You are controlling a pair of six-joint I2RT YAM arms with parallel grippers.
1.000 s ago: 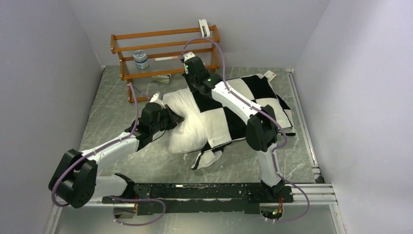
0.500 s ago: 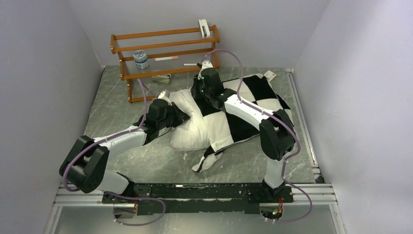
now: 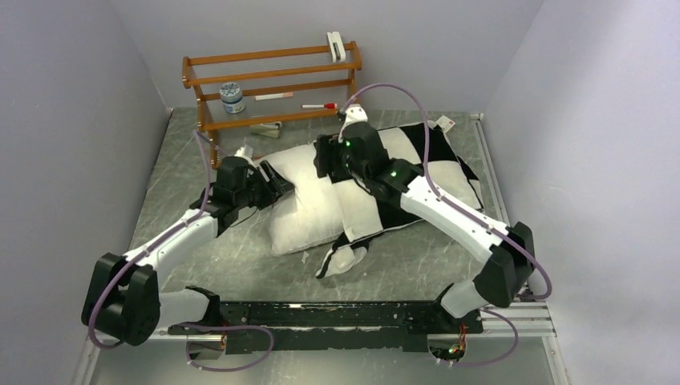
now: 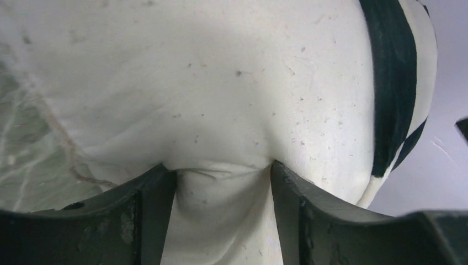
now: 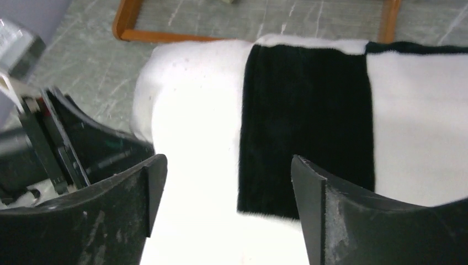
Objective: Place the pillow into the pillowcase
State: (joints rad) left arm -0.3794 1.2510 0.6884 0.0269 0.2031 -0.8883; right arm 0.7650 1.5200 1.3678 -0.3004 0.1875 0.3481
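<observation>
The white pillow [image 3: 301, 210] lies mid-table, its right part inside the black-and-white checkered pillowcase [image 3: 425, 156] and its left half sticking out. My left gripper [image 3: 279, 186] presses against the pillow's left end. In the left wrist view its jaws [image 4: 219, 168] stand apart, with pillow [image 4: 221, 83] fabric bulging between them and a strip of pillowcase [image 4: 394, 83] at right. My right gripper [image 3: 322, 160] hovers open over the pillowcase's mouth. The right wrist view shows its jaws [image 5: 227, 160] wide, nothing between them, above the pillow [image 5: 187, 110] and the pillowcase [image 5: 309, 121].
A wooden rack [image 3: 273, 88] stands at the back, carrying a small jar [image 3: 232, 97], a red marker [image 3: 318, 105] and a white clip [image 3: 336, 44]. Grey walls close in on the left, right and back. A loose pillowcase corner [image 3: 341, 261] hangs toward the near edge.
Both grippers went from shut to open. The left arm drew back leftward and the pillow's left end spread out. The right arm's elbow swung right, its gripper shifting along the pillowcase mouth.
</observation>
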